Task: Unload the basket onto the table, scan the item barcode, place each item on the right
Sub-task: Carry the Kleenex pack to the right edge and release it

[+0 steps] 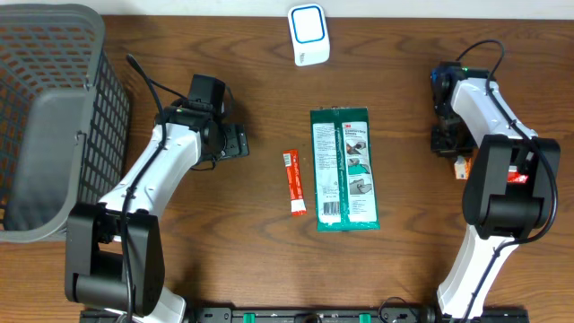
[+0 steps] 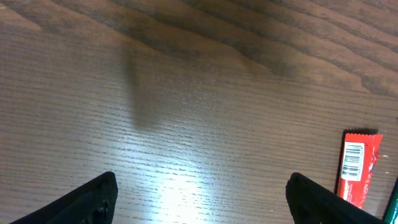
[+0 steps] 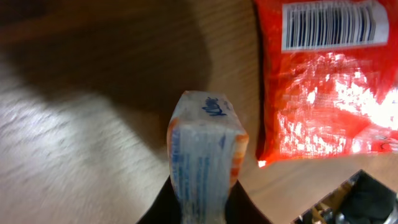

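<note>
— Hands were how?
— Left hand gaped wide above the counter. Right hand pinched the tissue pack between its fingers.
— Where?
— Counter's right side, beside an orange bag, barcode up.

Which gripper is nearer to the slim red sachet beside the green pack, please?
Left. The left gripper sits just left of the red sachet, fingers open; the right gripper, holding a tissue pack, is beyond the green pack.
</note>
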{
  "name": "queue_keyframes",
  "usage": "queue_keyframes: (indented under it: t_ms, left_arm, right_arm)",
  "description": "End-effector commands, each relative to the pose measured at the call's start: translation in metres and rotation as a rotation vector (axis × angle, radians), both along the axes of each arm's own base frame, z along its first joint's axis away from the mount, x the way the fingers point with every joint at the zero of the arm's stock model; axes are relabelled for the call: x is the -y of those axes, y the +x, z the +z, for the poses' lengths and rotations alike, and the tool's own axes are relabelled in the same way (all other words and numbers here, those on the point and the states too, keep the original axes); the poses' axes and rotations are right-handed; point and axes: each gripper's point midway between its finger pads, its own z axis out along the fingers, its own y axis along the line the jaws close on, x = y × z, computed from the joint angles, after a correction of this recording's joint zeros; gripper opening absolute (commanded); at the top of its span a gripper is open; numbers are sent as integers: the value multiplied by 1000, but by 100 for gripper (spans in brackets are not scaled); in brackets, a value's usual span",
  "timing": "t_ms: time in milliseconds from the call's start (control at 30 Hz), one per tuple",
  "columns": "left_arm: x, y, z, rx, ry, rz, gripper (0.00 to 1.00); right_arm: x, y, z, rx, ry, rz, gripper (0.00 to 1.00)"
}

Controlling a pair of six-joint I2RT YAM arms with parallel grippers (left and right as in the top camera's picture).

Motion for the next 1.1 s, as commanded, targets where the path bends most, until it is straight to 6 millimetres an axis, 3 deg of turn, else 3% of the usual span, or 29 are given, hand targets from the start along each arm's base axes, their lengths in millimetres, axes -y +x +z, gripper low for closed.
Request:
queue_keyframes:
  t_ms: [0, 67, 300, 533, 700, 933, 1067]
  left_arm:
    - [-4, 3, 7, 23, 13, 13, 87]
    - [-4, 3, 7, 23, 13, 13, 87]
    - [-4, 3, 7, 23, 13, 13, 87]
    - [-4, 3, 5, 18, 14, 13, 87]
    - [-4, 3, 5, 18, 14, 13, 87]
    - [-4, 3, 6, 18, 14, 13, 87]
    - [-4, 3, 6, 18, 14, 13, 87]
  right_arm:
    - [10, -3, -2, 14, -37, -18, 28]
    - [10, -4, -3, 11, -36, -19, 51]
    - [-3, -3, -10, 23, 45, -32, 69]
    - [-16, -3, -15, 27, 122, -46, 71]
    - [-20, -1, -15, 30, 151, -40, 65]
    - [-24, -1, -16, 30, 176, -40, 64]
    - [-26, -1, -3, 9, 169, -34, 65]
